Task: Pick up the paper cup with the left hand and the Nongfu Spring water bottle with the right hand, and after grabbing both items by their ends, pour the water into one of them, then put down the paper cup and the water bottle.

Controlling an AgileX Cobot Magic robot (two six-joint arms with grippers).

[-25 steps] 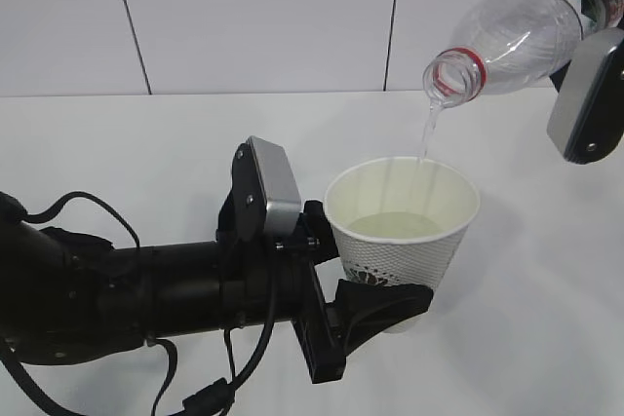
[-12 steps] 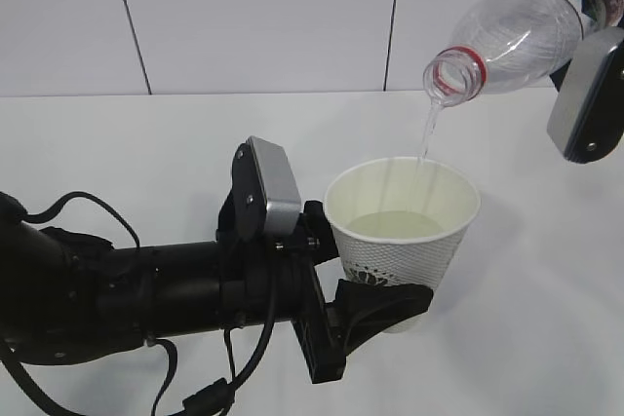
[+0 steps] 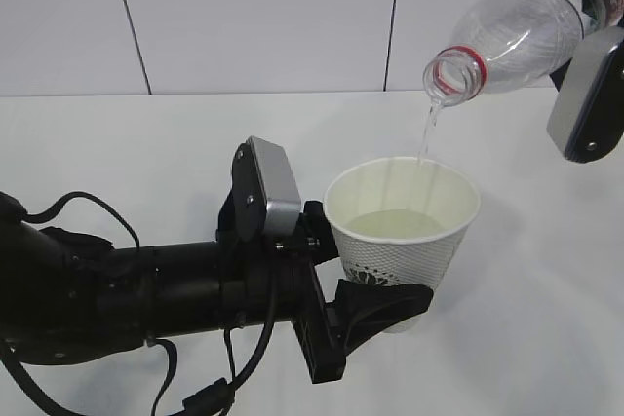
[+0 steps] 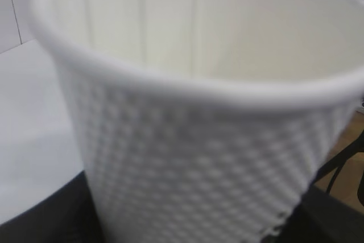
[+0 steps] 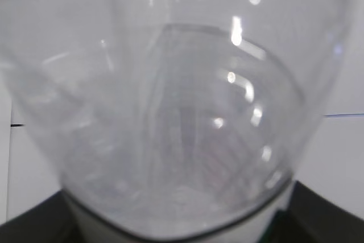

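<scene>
My left gripper is shut on the lower part of the white paper cup, which stands upright above the table. Water fills part of the cup. The clear Nongfu Spring water bottle is tilted at the upper right, its red-ringed mouth pointing down-left. A thin stream of water falls from it into the cup. My right gripper is shut on the bottle's base end. The cup's dotted wall fills the left wrist view. The right wrist view is filled by the bottle's clear body.
The white table runs under both arms to a white tiled wall behind. My left arm with its loose cables covers the lower left. A grey plate of the right arm hangs at the right edge.
</scene>
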